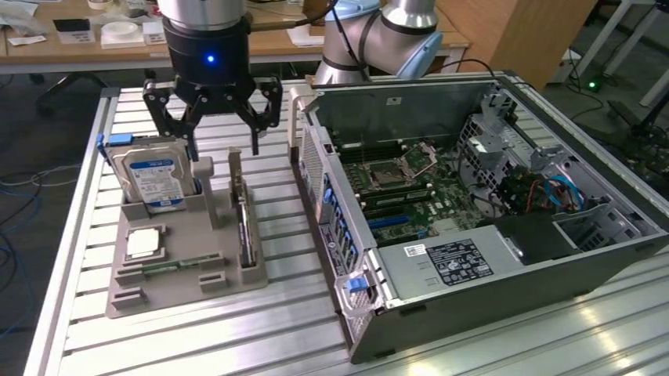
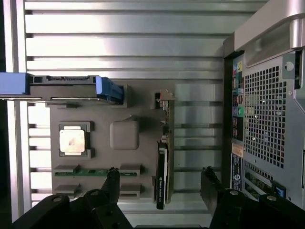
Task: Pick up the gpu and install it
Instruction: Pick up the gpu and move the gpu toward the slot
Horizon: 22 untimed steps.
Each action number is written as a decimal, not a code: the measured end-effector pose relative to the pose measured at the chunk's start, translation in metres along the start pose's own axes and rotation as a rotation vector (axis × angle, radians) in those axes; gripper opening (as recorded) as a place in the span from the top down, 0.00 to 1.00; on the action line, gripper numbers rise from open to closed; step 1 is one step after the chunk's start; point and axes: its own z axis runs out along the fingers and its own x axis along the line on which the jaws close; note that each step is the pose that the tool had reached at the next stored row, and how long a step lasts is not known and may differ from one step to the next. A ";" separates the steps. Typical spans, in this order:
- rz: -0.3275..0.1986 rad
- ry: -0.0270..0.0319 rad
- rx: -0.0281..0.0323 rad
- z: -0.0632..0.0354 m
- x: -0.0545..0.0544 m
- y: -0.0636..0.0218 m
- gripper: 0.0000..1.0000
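Starting with the gpu [image 1: 243, 223]: stands on its long edge in a slot of a grey holder tray [image 1: 168, 296], along the tray's side nearest the computer case [image 1: 491, 258]. Reads from above in the wrist view as a thin dark strip with its silver bracket at one end. Not yet lifted; touched by nothing but its slot.

Above it, the pincer [image 1: 222, 145], spread wide and pinching nothing. Straddles the card's line in the wrist view, with one black fingertip [image 2: 113, 175] over the tray and the other over the bare slats between tray and case. Hangs clear of the card in the exterior view, over the tray's far end.

Sharing the tray, on the exterior view's left of the card: a silver hard drive [image 1: 155, 178] with a blue-and-white label and blue side rails, upright in its own stand, well apart from the card. Nearer the camera, a square silver processor chip [image 1: 143, 243] lying flat in a recess, and just in front of that a thin green memory stick [image 1: 172, 267] laid in a groove.

To the exterior view's right of the tray, just beside it, the case lying on its side with the panel off, baring the motherboard [image 1: 403, 188] and drive bays.

Under everything, a table [image 1: 188, 348] of ribbed aluminium slats.
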 end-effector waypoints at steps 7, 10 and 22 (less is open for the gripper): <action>-0.031 0.0036 0.0013 0.0120 -0.001 -0.0003 0.22; -0.031 0.0038 0.0013 0.0174 -0.001 -0.0013 0.22; 0.031 0.0021 0.0022 0.0353 -0.001 -0.0020 0.22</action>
